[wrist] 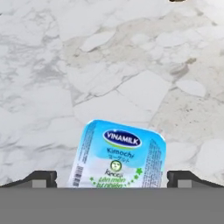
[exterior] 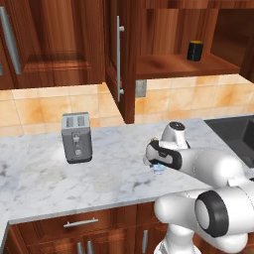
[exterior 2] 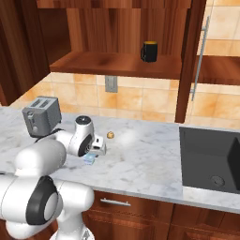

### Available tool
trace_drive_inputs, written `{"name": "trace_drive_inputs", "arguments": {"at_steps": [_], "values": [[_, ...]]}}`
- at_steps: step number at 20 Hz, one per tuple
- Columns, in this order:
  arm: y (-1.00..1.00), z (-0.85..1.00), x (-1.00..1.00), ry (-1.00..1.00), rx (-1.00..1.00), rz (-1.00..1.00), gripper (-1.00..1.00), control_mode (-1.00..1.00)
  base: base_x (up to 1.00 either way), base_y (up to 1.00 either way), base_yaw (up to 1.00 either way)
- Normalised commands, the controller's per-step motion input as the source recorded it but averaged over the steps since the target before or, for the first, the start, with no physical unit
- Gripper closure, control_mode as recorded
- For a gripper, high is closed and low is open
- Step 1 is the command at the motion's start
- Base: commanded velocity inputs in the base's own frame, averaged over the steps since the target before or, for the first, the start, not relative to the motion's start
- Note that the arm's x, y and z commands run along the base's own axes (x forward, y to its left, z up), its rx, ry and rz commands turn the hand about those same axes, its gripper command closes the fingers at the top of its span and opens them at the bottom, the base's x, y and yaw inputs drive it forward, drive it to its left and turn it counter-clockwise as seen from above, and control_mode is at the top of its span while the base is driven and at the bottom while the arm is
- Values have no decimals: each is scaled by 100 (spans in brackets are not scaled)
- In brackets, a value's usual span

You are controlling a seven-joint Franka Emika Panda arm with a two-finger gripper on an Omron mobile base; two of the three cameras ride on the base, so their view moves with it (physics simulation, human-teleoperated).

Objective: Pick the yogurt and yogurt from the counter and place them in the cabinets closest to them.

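From the left base view, I see my gripper (exterior: 158, 166) low over the counter (exterior: 44, 173), right above a small pale blue yogurt (exterior: 159, 170); a grey toaster (exterior: 76, 137) stands well to one side; a dark cup (exterior: 194, 50) sits on the shelf of the open cabinet (exterior: 173, 67).

From the right base view, the yogurt (exterior 2: 89, 160) rests on the marble under the gripper (exterior 2: 95, 152); a little yellow-brown ball (exterior 2: 110, 135) lies near; the dark sink (exterior 2: 211, 159) is far off.

In the hand view, the yogurt (wrist: 119, 155) sits between my two finger tips (wrist: 41, 178); they stand apart, one on each side, not touching it.
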Motion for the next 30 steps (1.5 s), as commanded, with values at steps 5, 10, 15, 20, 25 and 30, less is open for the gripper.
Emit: {"name": "trace_drive_inputs", "arguments": {"at_steps": [5, 10, 15, 20, 25, 30], "values": [[0, -15, 7, 0, 3, 0, -100, -100, 0, 0, 0], [0, -13, 4, 0, 0, 0, -100, -100, 0, 0, 0], [0, -11, 1, 0, 0, 0, -100, -100, 0, 0, 0], [0, -13, 0, 0, 0, 0, 100, -100, 0, 0, 0], [0, -1, 0, 0, 0, 0, 100, -100, 0, 0, 0], [0, 8, 6, 0, 0, -4, 100, -100, 0, 0, 0]]}}
